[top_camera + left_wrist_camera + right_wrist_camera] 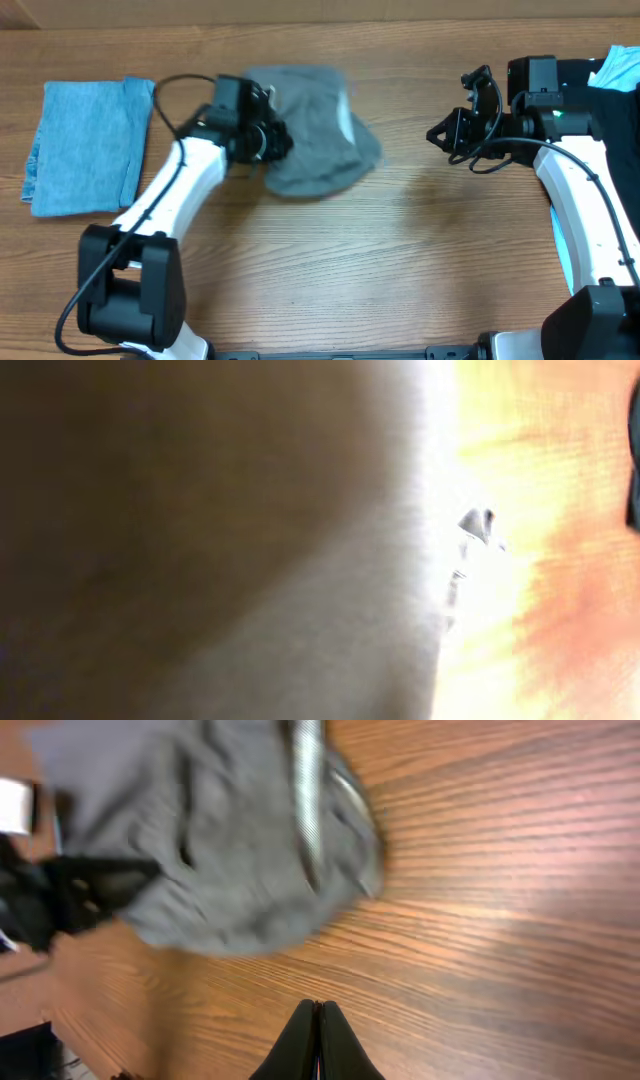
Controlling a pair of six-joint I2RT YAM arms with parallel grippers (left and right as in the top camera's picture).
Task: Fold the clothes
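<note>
The grey garment (315,130) hangs from my left gripper above the middle back of the table, and it also shows in the right wrist view (230,850). My left gripper (268,140) is at its left edge and seems shut on the cloth. Grey cloth (250,560) fills the left wrist view up close and hides the fingers. My right gripper (436,135) is shut and empty, above bare wood to the right of the garment. Its closed fingertips show in the right wrist view (318,1010).
A folded denim-blue garment (85,145) lies at the far left. Light blue and black clothes (620,70) sit at the back right corner behind the right arm. Bare wood (400,260) makes up the front half of the table.
</note>
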